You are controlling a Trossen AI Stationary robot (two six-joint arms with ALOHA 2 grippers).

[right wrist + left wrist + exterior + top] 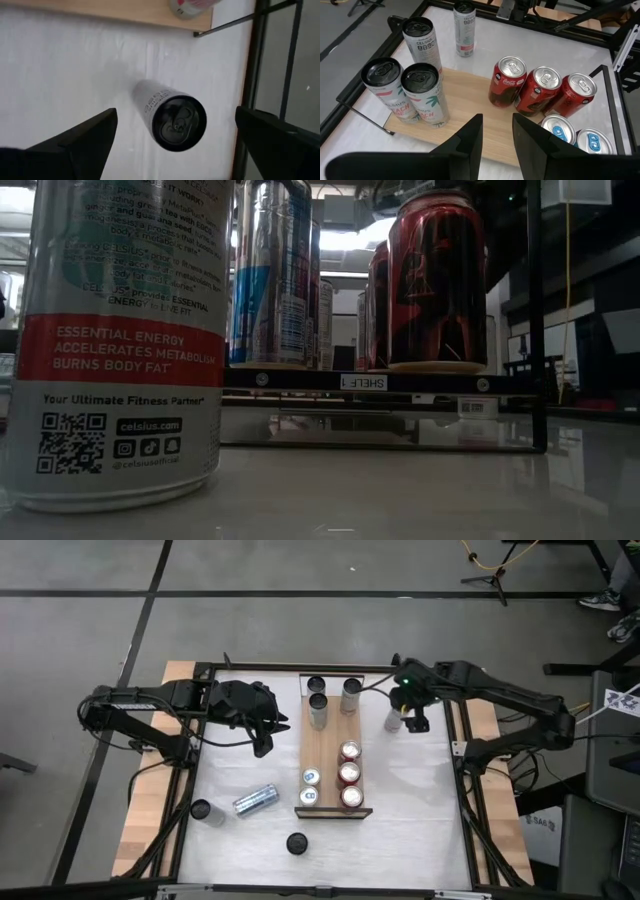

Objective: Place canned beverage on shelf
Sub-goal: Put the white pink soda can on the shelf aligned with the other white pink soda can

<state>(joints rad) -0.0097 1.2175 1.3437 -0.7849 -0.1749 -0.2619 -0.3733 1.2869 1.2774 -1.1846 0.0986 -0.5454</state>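
Right gripper (175, 145) spreads wide above our next slim can (172, 115); the shelf (334, 750) already carries eight, several remain outside.

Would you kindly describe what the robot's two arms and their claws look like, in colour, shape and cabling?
Both arms are dark, near-black jointed links with thin black cables running along them. The left claw ends in two flat, matte black fingers that taper toward the tips. The right claw has two broad, black, wedge-shaped fingers. A small green light glows on the right arm's wrist. No printed markings are legible on either arm.
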